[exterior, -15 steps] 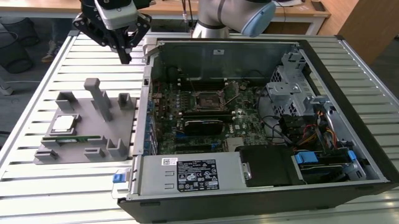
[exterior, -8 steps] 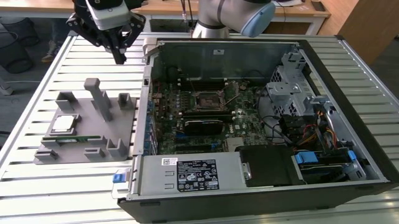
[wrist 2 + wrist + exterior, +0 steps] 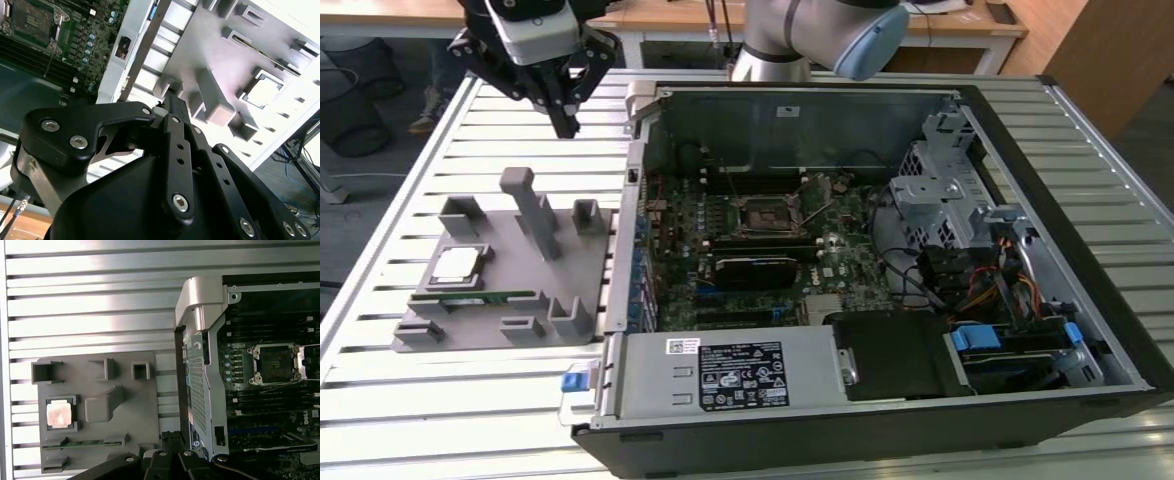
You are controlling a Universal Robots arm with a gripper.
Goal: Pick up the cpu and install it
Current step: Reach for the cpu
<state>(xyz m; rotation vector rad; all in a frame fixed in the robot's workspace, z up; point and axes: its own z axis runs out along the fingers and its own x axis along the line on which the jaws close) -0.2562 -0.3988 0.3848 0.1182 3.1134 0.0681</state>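
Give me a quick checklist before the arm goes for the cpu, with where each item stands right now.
1. Cpu lying flat in its tray pocket: ok.
2. Gripper free of any load: ok.
3. Gripper open for the pick: not ok, the jaws look shut.
4. Gripper over the cpu: not ok, it hangs off the tray's side, near the case.
5. Socket empty: ok, looks bare.
6. Memory stick apart from the cpu: ok.
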